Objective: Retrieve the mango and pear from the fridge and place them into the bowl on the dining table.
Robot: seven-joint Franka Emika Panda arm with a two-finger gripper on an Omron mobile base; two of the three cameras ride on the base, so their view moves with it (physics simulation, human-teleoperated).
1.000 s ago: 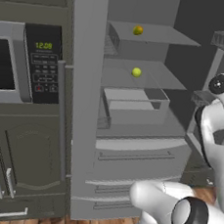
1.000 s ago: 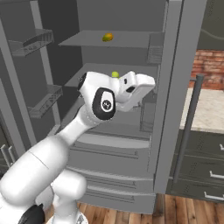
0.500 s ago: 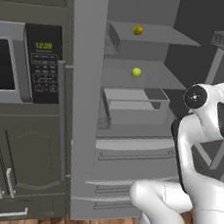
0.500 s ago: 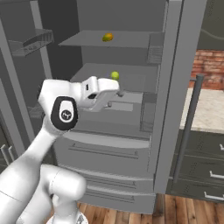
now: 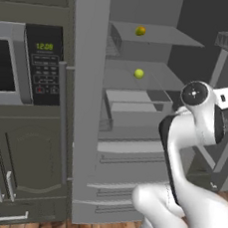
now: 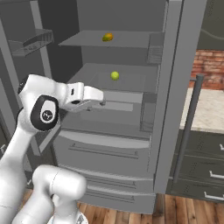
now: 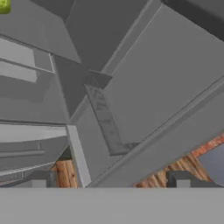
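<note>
With its jaws spread wide and empty, the gripper (image 6: 101, 103) hangs before the open fridge (image 6: 175, 87), the pear (image 6: 114, 75) just above and beyond it: probably light, firm, smooth and prone to roll, so best pinched across its middle.

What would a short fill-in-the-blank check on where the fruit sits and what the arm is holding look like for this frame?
1. The mango lies on the fridge shelf ____ the one that holds the pear.
2. The end effector is open and holds ____.
3. The clock lit on the microwave panel stands to the ____ of the fridge in the left base view.

Missing words: above; nothing; left
</note>
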